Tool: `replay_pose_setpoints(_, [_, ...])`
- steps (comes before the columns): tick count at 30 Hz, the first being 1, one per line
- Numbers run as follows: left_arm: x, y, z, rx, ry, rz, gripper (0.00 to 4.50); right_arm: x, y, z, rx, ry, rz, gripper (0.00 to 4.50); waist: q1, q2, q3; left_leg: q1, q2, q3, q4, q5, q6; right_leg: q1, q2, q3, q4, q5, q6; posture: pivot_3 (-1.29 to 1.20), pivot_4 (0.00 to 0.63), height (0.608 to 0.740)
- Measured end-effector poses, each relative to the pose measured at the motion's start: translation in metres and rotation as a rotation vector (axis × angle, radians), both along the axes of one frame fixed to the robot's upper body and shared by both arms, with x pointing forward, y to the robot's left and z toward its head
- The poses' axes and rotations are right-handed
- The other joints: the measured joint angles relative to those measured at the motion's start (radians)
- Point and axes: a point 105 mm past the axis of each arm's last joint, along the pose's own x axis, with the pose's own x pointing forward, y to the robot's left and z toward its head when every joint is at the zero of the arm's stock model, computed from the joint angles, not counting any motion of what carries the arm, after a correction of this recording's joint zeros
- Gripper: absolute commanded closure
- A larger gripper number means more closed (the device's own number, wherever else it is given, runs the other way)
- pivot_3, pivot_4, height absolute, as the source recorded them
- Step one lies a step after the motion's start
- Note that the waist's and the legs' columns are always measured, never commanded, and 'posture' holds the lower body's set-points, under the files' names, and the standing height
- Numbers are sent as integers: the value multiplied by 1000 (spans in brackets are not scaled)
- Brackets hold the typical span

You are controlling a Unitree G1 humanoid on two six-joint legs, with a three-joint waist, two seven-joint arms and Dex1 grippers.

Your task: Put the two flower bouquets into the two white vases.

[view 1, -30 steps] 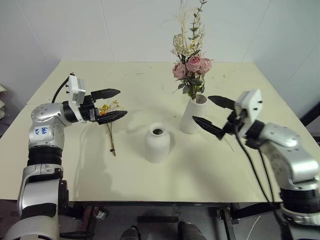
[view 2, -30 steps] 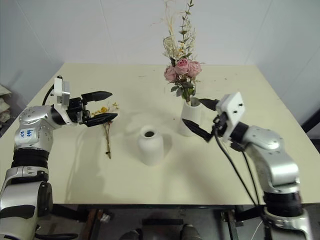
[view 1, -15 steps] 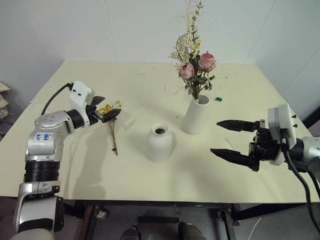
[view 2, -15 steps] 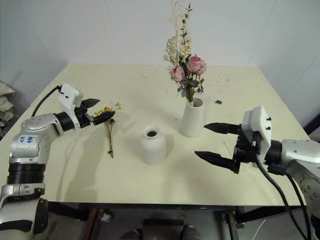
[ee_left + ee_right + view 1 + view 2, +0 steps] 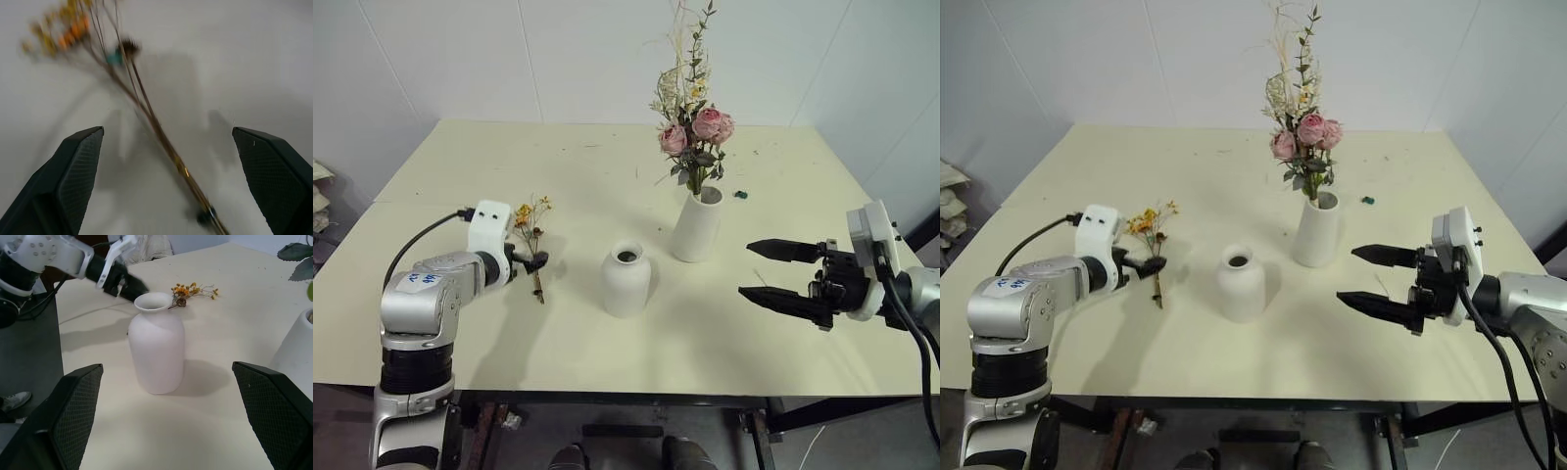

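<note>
Stems of the small bunch of yellow-orange blossoms (image 5: 530, 245) are lying flat on the counter (image 5: 460, 157) toward its left edge, blossoms pointing to the far edge, cut ends to the near one. The left gripper (image 5: 166, 183) is hanging just above those stems with its jaws spread wide and nothing in them, straddling the thin brown stalks. That bunch is looking very light, wiry and brittle, so it is probably best pinched low on the bare stalks, clear of the blossoms, which would crush or shed. The round-bellied vase (image 5: 626, 279) is standing empty near the counter's middle, just beside the stems, and its narrow neck is likely demanding a careful, upright feed. The tall vase (image 5: 695, 223) behind it is already holding the bunch of pink roses (image 5: 693, 132), top-heavy and easy to tip. The right gripper (image 5: 781, 279) is waiting fully open and empty over the right edge, well apart from both vases. A small dark speck (image 5: 739, 194) is lying beyond the tall vase.
</note>
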Motion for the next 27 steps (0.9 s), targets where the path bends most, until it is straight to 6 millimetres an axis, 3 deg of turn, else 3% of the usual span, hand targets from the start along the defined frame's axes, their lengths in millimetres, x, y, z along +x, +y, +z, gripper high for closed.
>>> replay_pose_setpoints(8, [4, 3, -21, -50, 119, 147, 0, 4, 6, -3, -19, 12, 19, 26, 2, 0, 0, -1, 0, 0, 0, -1, -1, 0, 0, 0, -2, 1, 2, 0, 150, 740])
replay_pose_setpoints(20, [31, -12, -15, -39, 131, 139, 0, 4, 6, -7, -24, 19, -5, 26, 2, 0, 0, -1, 0, 0, 0, -1, -2, 0, 0, 0, -4, 2, 3, 0, 150, 740])
replay_pose_setpoints(23, [39, -18, -14, -13, 139, 117, 569, 4, 8, -6, -26, 7, -13, 0, 2, 0, 0, -1, 0, 0, 0, -1, -2, 0, 0, 0, -4, 2, 3, 0, 150, 740])
replay_pose_setpoints(27, [46, -21, -14, 89, 127, 75, 1785, 3, 10, -4, -27, -4, -16, 0, 2, 0, 0, -1, 0, 0, 0, -1, -2, 0, 0, 0, -4, 2, 3, 0, 150, 740])
